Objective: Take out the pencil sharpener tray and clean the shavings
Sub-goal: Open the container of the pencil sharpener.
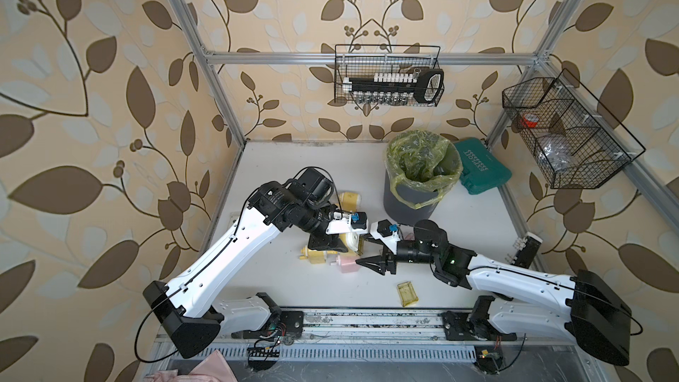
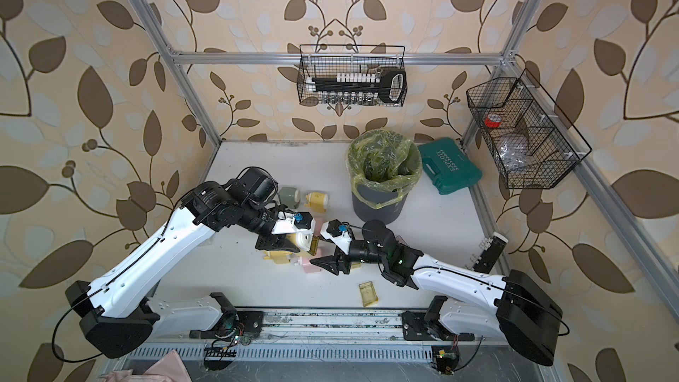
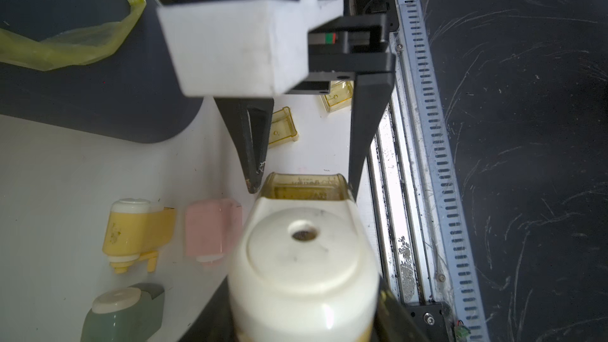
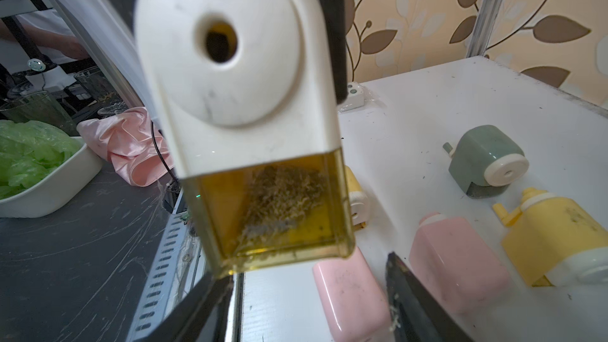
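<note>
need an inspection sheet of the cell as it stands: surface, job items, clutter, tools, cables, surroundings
Surface: white table, dark specks, no spill seen.
Job's things: cream sharpener lifted off the table; yellow tray not yet pulled out, shavings inside.
Clutter: empty tray, pink sharpener, yellow sharpener and green sharpener lying about; lined bin; green case.
Tools: left tool shut on cream sharpener; right tool open, jaws either side of the tray's end.
Cables: loose wiring exposed at the front rail.
Surroundings: wire baskets on the frame; pink cloth in front.
</note>
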Motion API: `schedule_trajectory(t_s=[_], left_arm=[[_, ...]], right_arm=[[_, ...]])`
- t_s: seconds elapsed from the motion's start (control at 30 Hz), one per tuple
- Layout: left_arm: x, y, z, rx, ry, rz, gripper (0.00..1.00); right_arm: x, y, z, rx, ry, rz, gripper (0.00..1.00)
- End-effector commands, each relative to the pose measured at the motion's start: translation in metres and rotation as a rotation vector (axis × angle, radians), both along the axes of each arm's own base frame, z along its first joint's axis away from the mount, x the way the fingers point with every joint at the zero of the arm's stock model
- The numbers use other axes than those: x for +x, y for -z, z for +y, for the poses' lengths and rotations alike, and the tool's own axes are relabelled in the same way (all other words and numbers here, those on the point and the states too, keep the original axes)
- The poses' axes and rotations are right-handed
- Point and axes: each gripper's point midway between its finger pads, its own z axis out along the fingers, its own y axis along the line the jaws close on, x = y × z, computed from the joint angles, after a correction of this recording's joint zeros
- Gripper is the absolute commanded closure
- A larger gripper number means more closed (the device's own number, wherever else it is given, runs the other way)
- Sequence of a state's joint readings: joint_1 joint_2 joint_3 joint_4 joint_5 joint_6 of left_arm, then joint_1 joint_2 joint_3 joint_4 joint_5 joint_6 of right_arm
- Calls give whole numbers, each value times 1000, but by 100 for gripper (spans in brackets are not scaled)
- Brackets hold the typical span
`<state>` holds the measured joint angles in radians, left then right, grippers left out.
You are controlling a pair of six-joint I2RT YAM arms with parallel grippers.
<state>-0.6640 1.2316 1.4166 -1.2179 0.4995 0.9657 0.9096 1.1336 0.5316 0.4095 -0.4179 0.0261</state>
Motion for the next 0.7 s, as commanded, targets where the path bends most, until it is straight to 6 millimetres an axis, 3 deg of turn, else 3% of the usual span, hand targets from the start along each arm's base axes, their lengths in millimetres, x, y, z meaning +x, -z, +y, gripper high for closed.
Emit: schedule_trajectory(t_s=[0.0,0.67], left_arm=[[-8,-5,-2,-44,27,9,100],[-6,1,-3,-29,17,39,100]], right_arm=[[0,-11,-3,25,16,-25,31],[-7,-42,2,73,-23,-71,30]])
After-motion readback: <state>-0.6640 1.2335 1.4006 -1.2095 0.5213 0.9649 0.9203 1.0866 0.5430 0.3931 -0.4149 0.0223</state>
